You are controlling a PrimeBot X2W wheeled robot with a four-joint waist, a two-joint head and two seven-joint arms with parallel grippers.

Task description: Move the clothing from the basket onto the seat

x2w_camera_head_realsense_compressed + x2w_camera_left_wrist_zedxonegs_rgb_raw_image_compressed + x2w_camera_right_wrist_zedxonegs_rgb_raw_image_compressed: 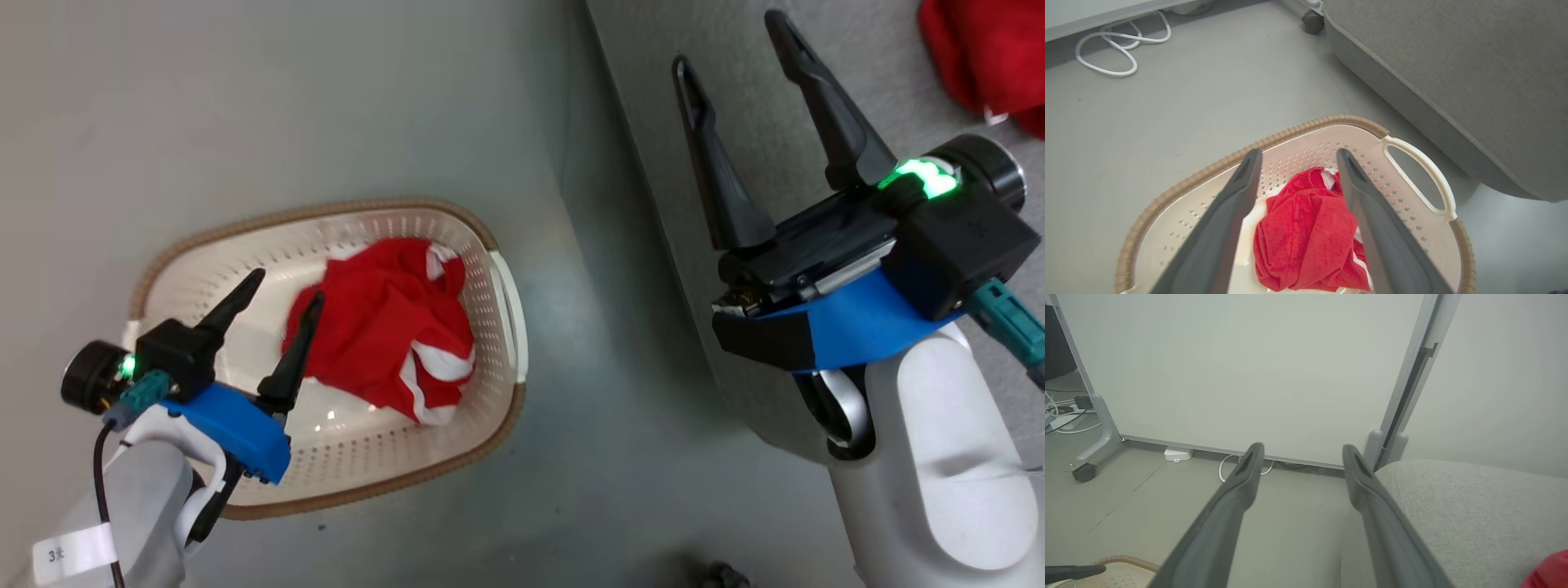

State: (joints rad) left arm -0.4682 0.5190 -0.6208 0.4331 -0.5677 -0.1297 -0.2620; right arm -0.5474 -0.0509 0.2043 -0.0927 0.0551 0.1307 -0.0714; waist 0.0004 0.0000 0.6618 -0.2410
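Inside basket: clothing; end effectors empty.

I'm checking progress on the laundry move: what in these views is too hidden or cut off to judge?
1. Head view: the seat carries a red garment cut off by the top right corner.
2. Left wrist view: the red clothing in the basket is crumpled and partly behind the fingers of the left gripper; any print is hidden.
3. Head view: the left gripper covers part of the basket's rim.

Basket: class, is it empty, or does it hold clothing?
Not empty: a crumpled red garment lies inside the basket.
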